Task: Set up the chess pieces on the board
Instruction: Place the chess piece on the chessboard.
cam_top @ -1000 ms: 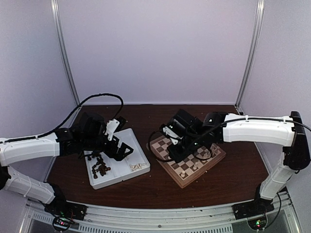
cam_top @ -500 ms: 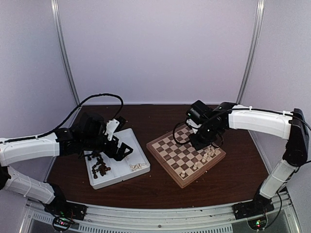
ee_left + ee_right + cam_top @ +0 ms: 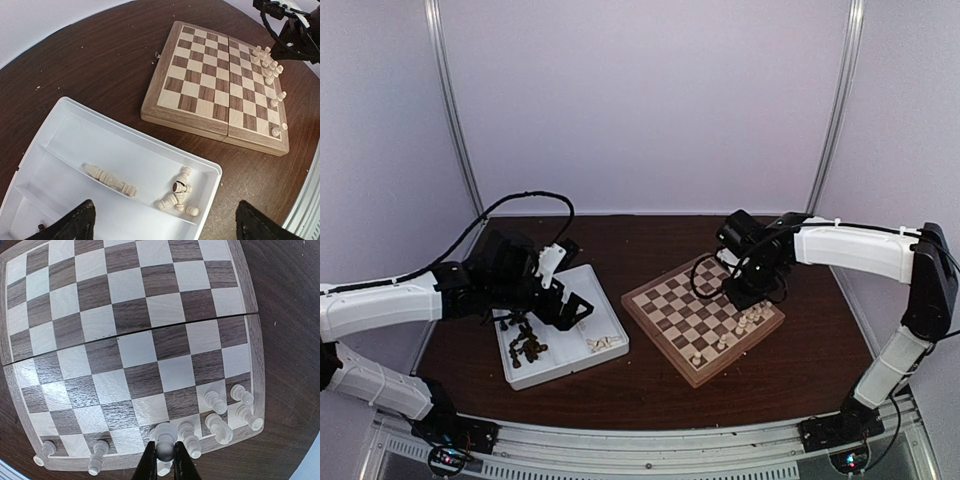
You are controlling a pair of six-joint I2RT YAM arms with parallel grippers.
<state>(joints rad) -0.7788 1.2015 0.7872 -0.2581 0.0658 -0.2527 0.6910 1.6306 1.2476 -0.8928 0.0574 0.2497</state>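
- Right gripper (image 3: 164, 460): fingers pinched together on a cream piece (image 3: 165, 434), whose rounded head shows just ahead of the tips. It hangs over the board's edge row, bottom centre of the right wrist view.
- Board (image 3: 670, 305): right of centre in the overhead view, turned diagonally on the dark table (image 3: 760, 390).
- Only cream pieces stand on it. A packed group (image 3: 220, 415) fills the lower right corner of the wrist view, and two more (image 3: 97, 452) stand at the lower left.
- The held piece sits at the inner end of the packed group. Judged to be going onto the next open square of the second row.
- Left gripper (image 3: 570, 310): fingers spread wide with nothing between them, poised over the white tray (image 3: 565, 375) at left centre overhead. Probably staged there for a pick.
- Tray contents: dark pieces (image 3: 527, 347) heaped in the left compartment. A few loose cream pieces (image 3: 177, 196) lie on their sides in the other.
- No dark piece is on the board and cream ones remain in the tray, so the setup is judged well short of half done.
- Risk: the neighbours stand very near the held piece, so a skewed descent or a wide release could topple them.
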